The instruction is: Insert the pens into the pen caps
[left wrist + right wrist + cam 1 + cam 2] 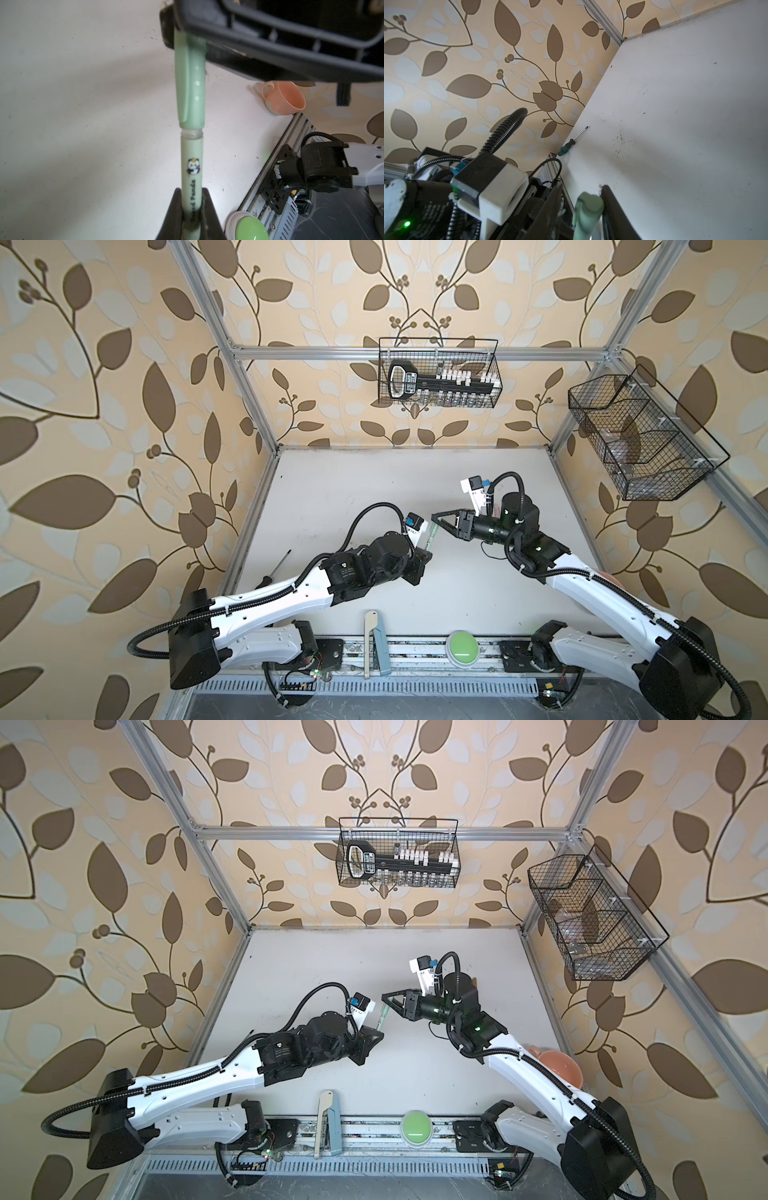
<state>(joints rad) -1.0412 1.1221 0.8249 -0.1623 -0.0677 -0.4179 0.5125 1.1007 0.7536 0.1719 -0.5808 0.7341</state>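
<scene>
Above the table point(353, 489), left fingers point(171, 216) clamped on green pen point(191, 166), right fingers point(614, 207) astride cap point(190, 83), grip unclear.

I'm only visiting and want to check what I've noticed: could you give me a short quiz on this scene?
1. True or false: the left claw holds the green pen by its barrel.
2. Which thing lies by the left edge of the table? A) screwdriver B) scissors C) spoon
3. Fill in: the jaws of the right claw stand on either side of the green ____.
Key: 1 true; 2 A; 3 cap.
</scene>
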